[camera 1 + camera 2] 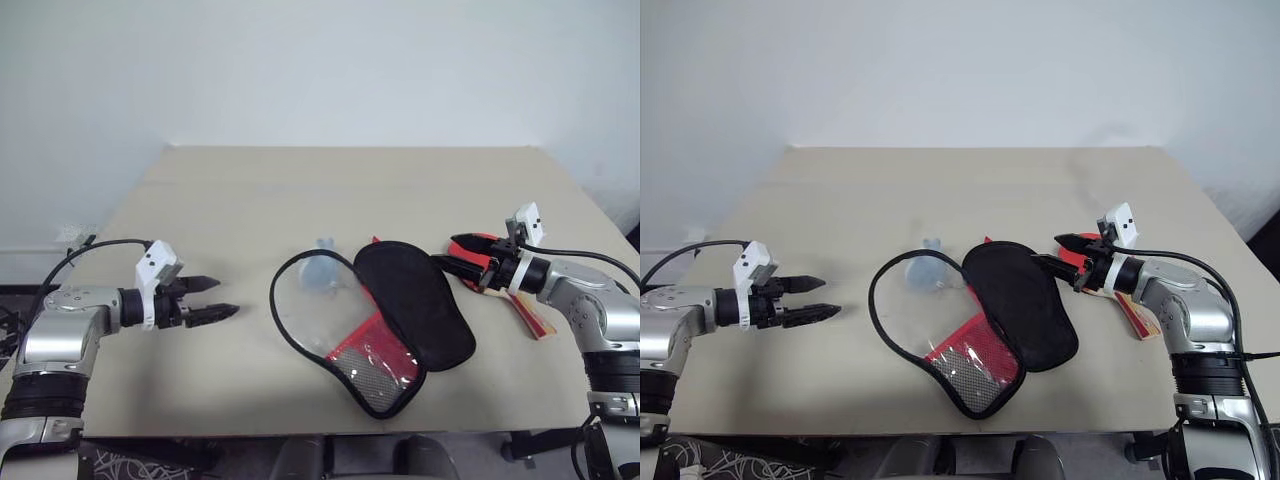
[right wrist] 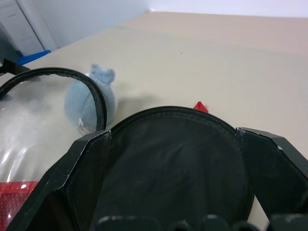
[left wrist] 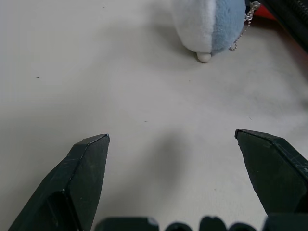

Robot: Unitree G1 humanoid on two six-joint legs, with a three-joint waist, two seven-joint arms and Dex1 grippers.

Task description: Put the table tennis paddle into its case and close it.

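Your counter [image 1: 300, 190] is bare across its whole far half and along its left side, so you have wide room there. The case [image 1: 375, 320] lies unzipped near the middle of the near edge, its clear and red-mesh half toward the left and its black half [image 1: 415, 300] folded toward the right, with the pale blue plush charm [image 1: 320, 268] just beyond the clear half. The table tennis paddle [image 1: 490, 270] lies near the right edge, largely hidden by your right gripper [image 1: 452, 258]. Its jaws stand wide apart, holding nothing, over the black half's edge. Your left gripper [image 1: 205, 298] hovers near the left edge, jaws apart and empty.
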